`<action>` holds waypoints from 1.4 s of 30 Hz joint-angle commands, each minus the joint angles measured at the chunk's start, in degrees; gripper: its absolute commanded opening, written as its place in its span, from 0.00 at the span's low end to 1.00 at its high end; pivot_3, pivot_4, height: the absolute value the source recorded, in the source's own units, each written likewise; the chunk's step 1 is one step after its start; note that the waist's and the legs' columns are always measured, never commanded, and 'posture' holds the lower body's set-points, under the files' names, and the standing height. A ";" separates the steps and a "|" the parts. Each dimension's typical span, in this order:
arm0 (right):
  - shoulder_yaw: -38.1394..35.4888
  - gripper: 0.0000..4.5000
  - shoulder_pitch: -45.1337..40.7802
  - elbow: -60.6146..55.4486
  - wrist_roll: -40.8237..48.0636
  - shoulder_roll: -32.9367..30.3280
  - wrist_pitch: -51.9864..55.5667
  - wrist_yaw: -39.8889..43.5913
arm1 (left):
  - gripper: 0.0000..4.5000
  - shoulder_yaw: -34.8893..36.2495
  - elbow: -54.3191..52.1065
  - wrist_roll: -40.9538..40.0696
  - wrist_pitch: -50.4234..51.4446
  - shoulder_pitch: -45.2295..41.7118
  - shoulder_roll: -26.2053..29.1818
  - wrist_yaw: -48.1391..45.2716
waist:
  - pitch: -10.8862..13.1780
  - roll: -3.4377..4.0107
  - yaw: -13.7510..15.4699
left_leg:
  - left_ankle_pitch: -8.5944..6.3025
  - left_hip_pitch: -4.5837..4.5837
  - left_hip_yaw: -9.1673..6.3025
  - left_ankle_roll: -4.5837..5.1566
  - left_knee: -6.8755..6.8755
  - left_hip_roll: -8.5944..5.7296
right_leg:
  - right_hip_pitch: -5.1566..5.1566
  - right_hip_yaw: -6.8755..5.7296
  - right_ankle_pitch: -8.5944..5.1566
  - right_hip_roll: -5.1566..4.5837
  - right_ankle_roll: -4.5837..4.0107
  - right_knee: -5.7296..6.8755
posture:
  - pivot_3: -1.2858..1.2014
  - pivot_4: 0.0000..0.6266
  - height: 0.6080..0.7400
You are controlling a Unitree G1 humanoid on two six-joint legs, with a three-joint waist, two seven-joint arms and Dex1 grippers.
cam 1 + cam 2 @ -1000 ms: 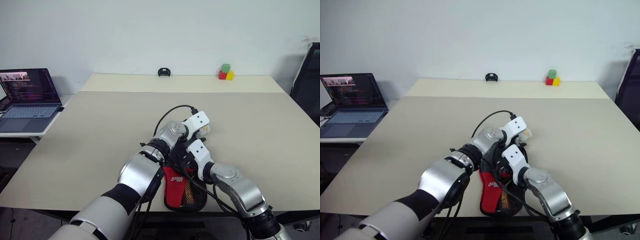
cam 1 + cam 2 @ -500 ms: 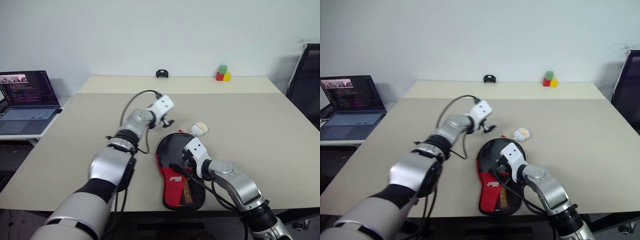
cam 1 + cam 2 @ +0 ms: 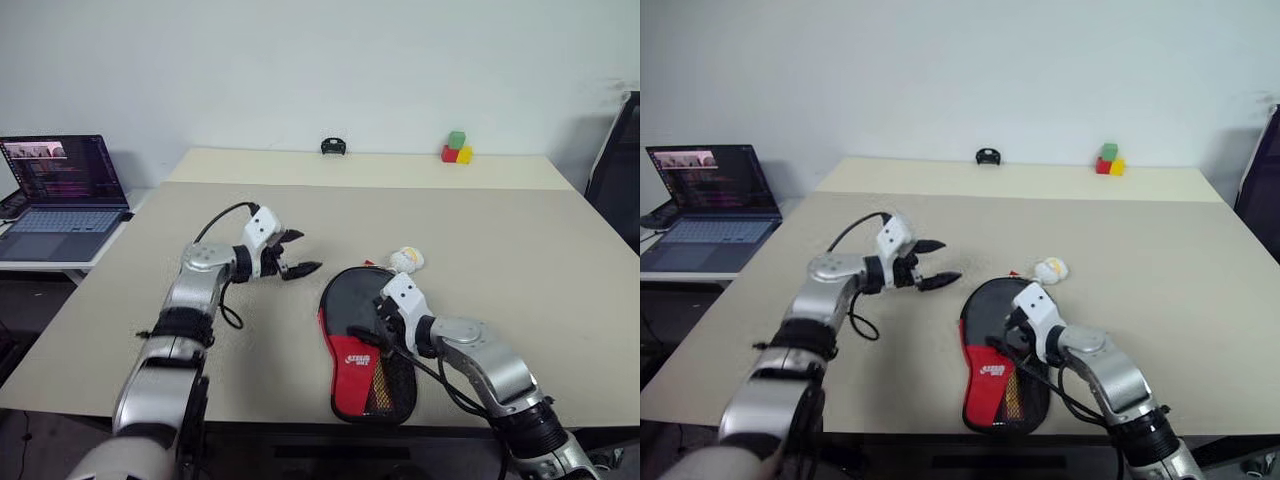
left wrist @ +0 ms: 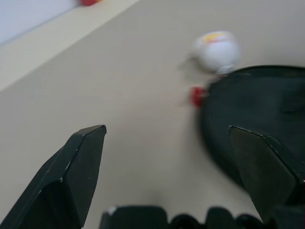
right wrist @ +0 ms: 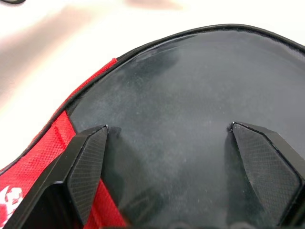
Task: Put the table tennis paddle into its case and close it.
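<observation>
The case (image 3: 365,340) lies flat near the front edge of the table (image 3: 520,250), its round black upper part pointing away from me and its red lower part with the white logo and black mesh pocket toward the edge. I see no paddle outside the case, and I cannot tell whether one is inside. The white-yellow ball charm (image 3: 406,259) rests on the table just beyond the case's rounded end, next to a small red tab at the rim, seen in the left wrist view.

My left hand (image 3: 298,253) hangs above bare table to the left of the case, apart from it, with its two black fingers spread wide and nothing between them. In the left wrist view the fingers (image 4: 76,171) frame the tabletop, the ball charm and the black edge of the case.

My right hand (image 3: 1012,322) sits over the black upper part of the case, fingers wide; in the right wrist view both fingertips (image 5: 88,157) stand over the black fabric, but whether they press on it I cannot tell.

At the far edge of the table stand a small black object (image 3: 332,146) and a group of green, red and yellow blocks (image 3: 455,147). An open laptop (image 3: 55,195) stands on a side desk to the left.
</observation>
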 commanded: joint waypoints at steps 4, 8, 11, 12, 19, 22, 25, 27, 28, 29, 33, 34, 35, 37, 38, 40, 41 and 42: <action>-6.89 1.00 3.00 -7.54 9.86 -3.05 8.76 3.98 | 0.99 -3.15 -19.35 -4.67 9.40 6.27 1.25 -2.19 | 0.04 0.05 0.18 | 0.00 -0.48 -0.18 -0.01 0.04 -0.01 | -0.30 -0.14 0.00 -0.01 -0.01 -0.07 | 0.52 0.24 1.00; -13.37 1.00 2.53 -13.67 17.66 -4.60 13.71 5.20 | 0.99 -4.97 -22.43 -4.60 11.08 6.74 1.16 -1.22 | 0.16 0.23 0.15 | 0.00 -0.63 -0.19 0.00 0.03 -0.01 | -0.42 -0.15 0.00 -0.01 -0.01 -0.09 | 0.52 0.24 1.00; -18.57 1.00 1.57 -16.92 23.17 -5.35 17.30 4.68 | 0.99 -7.07 -23.66 -3.56 11.30 6.50 1.17 -0.31 | 0.24 0.33 0.09 | 0.00 -0.63 -0.19 0.01 0.01 -0.02 | -0.42 -0.14 0.00 -0.01 -0.01 -0.09 | 0.52 0.24 1.00; -20.29 1.00 1.22 -17.55 24.63 -5.70 18.06 4.35 | 0.99 -7.56 -24.20 -3.82 11.74 6.37 0.89 -0.14 | 0.25 0.35 0.04 | 0.00 -0.62 -0.19 0.01 0.00 -0.02 | -0.42 -0.13 0.00 0.00 -0.01 -0.09 | 0.52 0.24 1.00; -27.15 1.00 0.29 -16.07 27.00 -10.42 17.46 1.76 | 0.99 -11.45 -21.84 -3.10 10.99 5.05 -3.12 1.70 | 0.27 0.36 0.16 | -0.01 -0.67 -0.18 0.01 0.00 -0.03 | -0.42 -0.14 0.00 -0.01 -0.01 -0.13 | 0.52 0.24 1.00; -27.40 1.00 -0.83 -13.72 24.86 -11.50 13.67 0.39 | 0.99 -14.08 -17.08 -1.38 9.61 4.38 -6.39 2.85 | 0.27 0.36 0.23 | 0.00 -0.67 -0.17 0.02 0.02 -0.04 | -0.40 -0.15 0.00 -0.01 -0.01 -0.13 | 0.52 0.24 1.00; -26.69 1.00 -2.38 -11.01 22.97 -11.71 10.02 -0.95 | 0.99 -15.82 -13.65 -0.28 7.31 4.75 -8.16 2.77 | 0.29 0.37 -0.07 | 0.00 -0.66 -0.12 0.02 0.01 -0.04 | -0.42 -0.11 0.00 0.00 -0.01 -0.11 | 0.52 0.24 1.00; -25.87 1.00 -3.09 -9.49 21.78 -12.19 8.39 -1.20 | 0.99 -16.81 -10.98 0.86 5.51 4.61 -8.88 3.29 | 0.30 0.37 -0.11 | 0.00 -0.67 -0.10 0.02 0.00 -0.03 | -0.45 -0.10 0.00 0.01 -0.01 -0.10 | 0.52 0.24 1.00; -25.63 1.00 -3.47 -8.92 21.59 -12.34 7.94 -1.14 | 0.99 -17.42 -9.59 1.80 4.09 4.49 -9.03 3.60 | 0.30 0.38 -0.10 | 0.00 -0.67 -0.10 0.02 0.00 -0.03 | -0.46 -0.11 0.00 0.01 -0.01 -0.11 | 0.52 0.24 1.00; -25.38 1.00 -3.84 -8.47 21.46 -12.49 7.57 -1.07 | 0.99 -17.80 -8.20 2.55 2.83 4.32 -9.20 4.02 | 0.30 0.38 -0.08 | 0.00 -0.67 -0.10 0.02 0.00 -0.03 | -0.46 -0.10 0.00 0.01 -0.01 -0.11 | 0.52 0.24 1.00; -23.42 1.00 -6.28 -5.32 19.33 -13.18 5.15 -1.28 | 0.99 -18.14 -2.58 4.34 -0.76 3.36 -10.27 6.07 | 0.30 0.38 0.13 | 0.00 -0.67 -0.10 0.03 0.03 -0.04 | -0.41 -0.11 0.00 -0.01 -0.01 -0.12 | 0.52 0.24 1.00; -22.93 1.00 -7.19 -4.09 18.78 -13.10 4.67 -1.53 | 0.99 -18.08 -1.57 4.35 -1.25 3.20 -10.56 6.24 | 0.30 0.39 0.12 | 0.00 -0.65 -0.10 0.03 0.04 -0.04 | -0.39 -0.11 0.00 -0.01 -0.01 -0.11 | 0.52 0.24 1.00; -22.48 1.00 -8.19 -2.74 18.28 -12.87 4.24 -1.79 | 0.99 -18.01 -0.67 4.32 -1.70 3.12 -10.85 6.38 | 0.29 0.39 0.11 | 0.00 -0.63 -0.09 0.03 0.04 -0.04 | -0.38 -0.10 0.00 -0.01 -0.01 -0.11 | 0.52 0.24 1.00; -21.52 1.00 -10.46 0.60 17.02 -12.00 2.99 -2.38 | 0.99 -17.99 1.16 4.37 -2.70 3.12 -11.33 6.60 | 0.29 0.39 0.08 | 0.00 -0.56 -0.08 0.03 0.04 -0.04 | -0.33 -0.10 0.00 -0.01 -0.01 -0.10 | 0.52 0.24 1.00; -21.24 1.00 -11.14 1.67 16.65 -11.74 2.57 -2.51 | 0.99 -17.99 1.76 4.46 -3.16 3.10 -11.47 6.65 | 0.29 0.40 0.10 | 0.01 -0.55 -0.08 0.03 0.03 -0.04 | -0.32 -0.11 0.00 -0.01 -0.01 -0.09 | 0.52 0.24 1.00; -20.75 1.00 -13.11 4.93 15.73 -10.54 1.41 -2.91 | 0.99 -18.12 2.51 4.74 -4.14 3.33 -11.65 6.72 | 0.28 0.40 0.10 | 0.01 -0.55 -0.08 0.03 0.03 -0.04 | -0.31 -0.12 0.00 -0.01 -0.01 -0.09 | 0.52 0.24 1.00; -19.77 1.00 -14.91 8.82 14.29 -9.43 -0.66 -3.07 | 0.99 -18.27 2.32 4.72 -4.24 3.64 -11.76 6.55 | 0.27 0.40 0.09 | 0.01 -0.54 -0.08 0.03 0.04 -0.04 | -0.30 -0.13 0.00 -0.01 -0.01 -0.09 | 0.52 0.24 1.00; -19.05 1.00 -16.19 11.68 13.21 -8.65 -2.25 -3.13 | 0.99 -18.37 2.18 4.69 -4.31 3.84 -11.83 6.40 | 0.27 0.40 0.01 | 0.01 -0.53 -0.08 0.03 0.04 -0.04 | -0.28 -0.11 0.00 -0.01 -0.01 -0.09 | 0.52 0.24 1.00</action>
